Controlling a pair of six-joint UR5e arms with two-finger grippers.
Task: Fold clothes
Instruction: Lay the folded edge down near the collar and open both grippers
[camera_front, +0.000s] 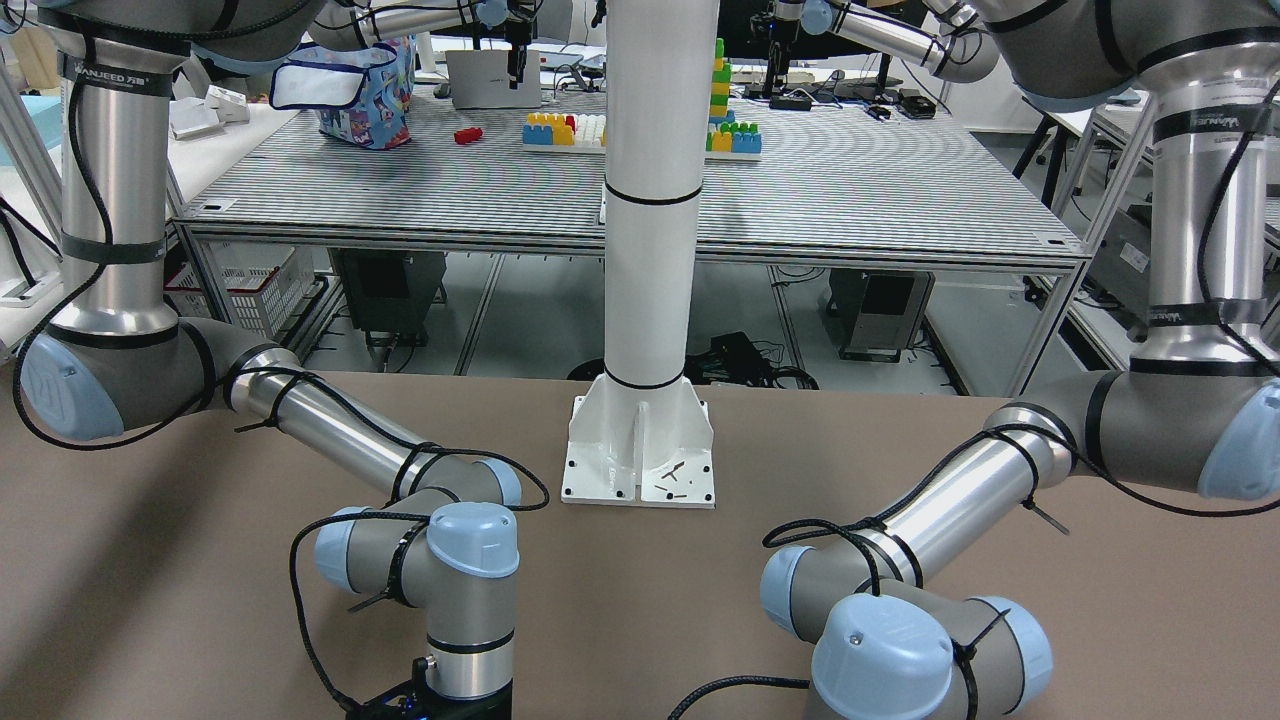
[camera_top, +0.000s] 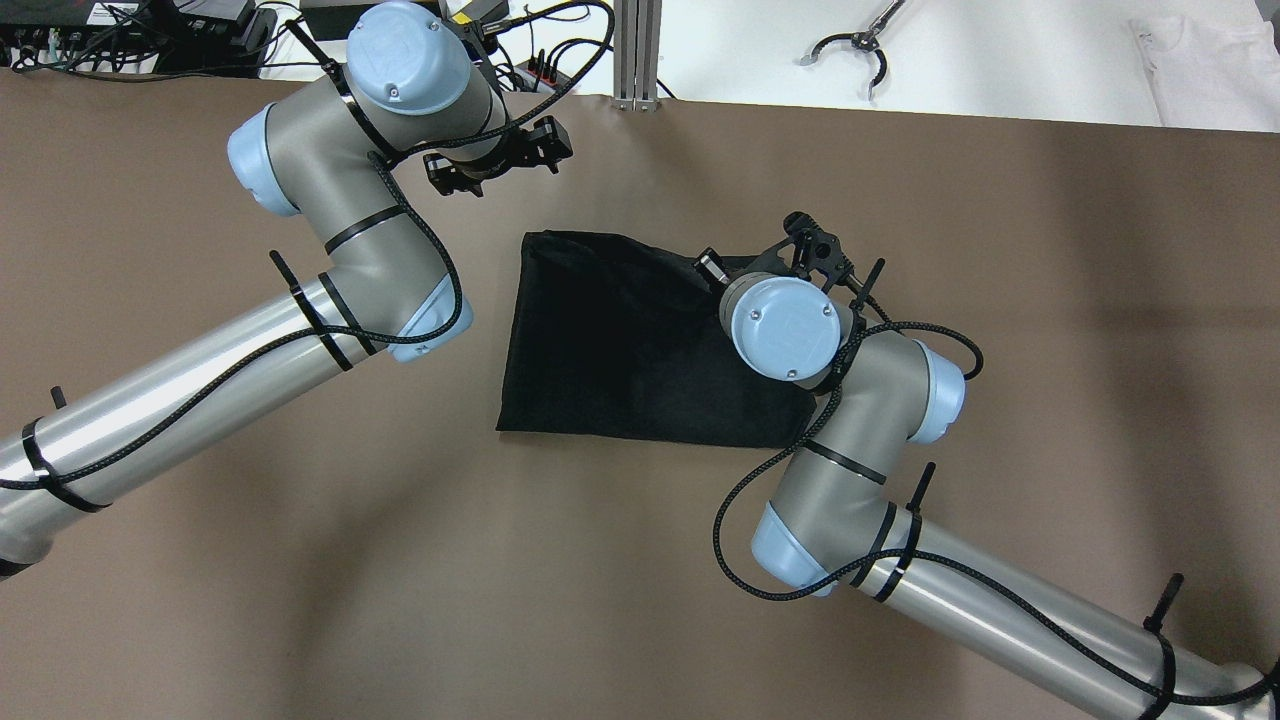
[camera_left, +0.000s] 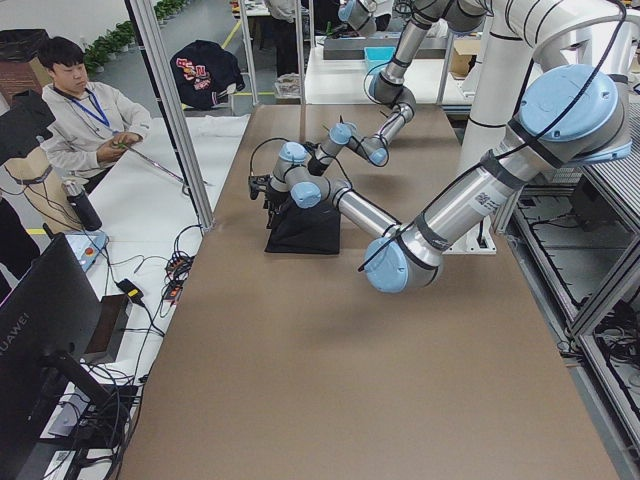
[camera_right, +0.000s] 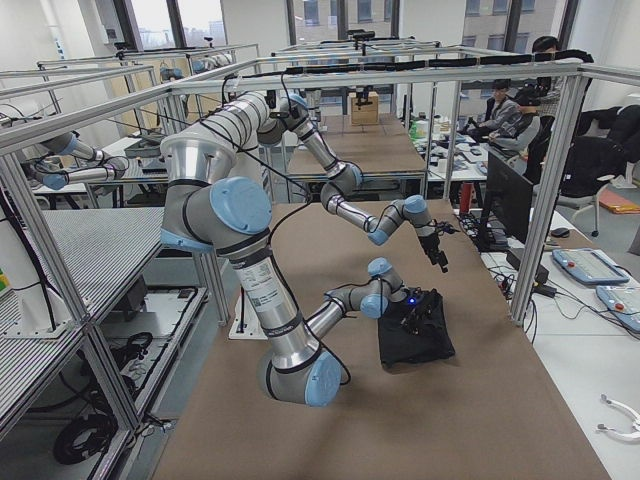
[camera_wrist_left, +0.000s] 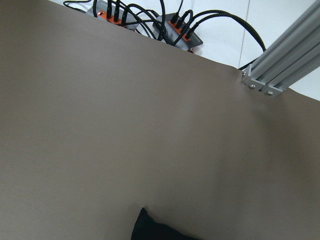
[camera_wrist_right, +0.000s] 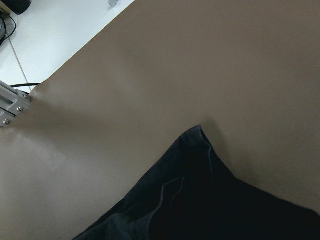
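The plain black, soft fabric garment (camera_top: 610, 340) lies flat near the middle of the brown desk (camera_top: 200, 600). In the overhead view its outline is lopsided: square along its 9 o'clock edge, but drawn in and rumpled toward its 2 o'clock corner.

My right wrist camera shows loose layers and a pointed tip at that corner. The right claw (camera_top: 812, 250) sits right over it. It is spread, not pressed together, but I cannot tell from any view whether it touches the cloth.

The left claw (camera_top: 497, 160) hangs over bare desk at about 11 o'clock from the garment, apart from it. Its wrist camera catches only a sliver of black at the bottom edge. It is wide open too.

My worries from here:
- The right claw may pinch only the top layer at that bunched corner, so the fold would drag skewed.
- With nothing pinning the 9 o'clock side, the whole piece could slide across the smooth desk instead of folding.
- The right arm's braided black cable (camera_top: 745, 485) loops close to the 5 o'clock corner and could catch the fabric.
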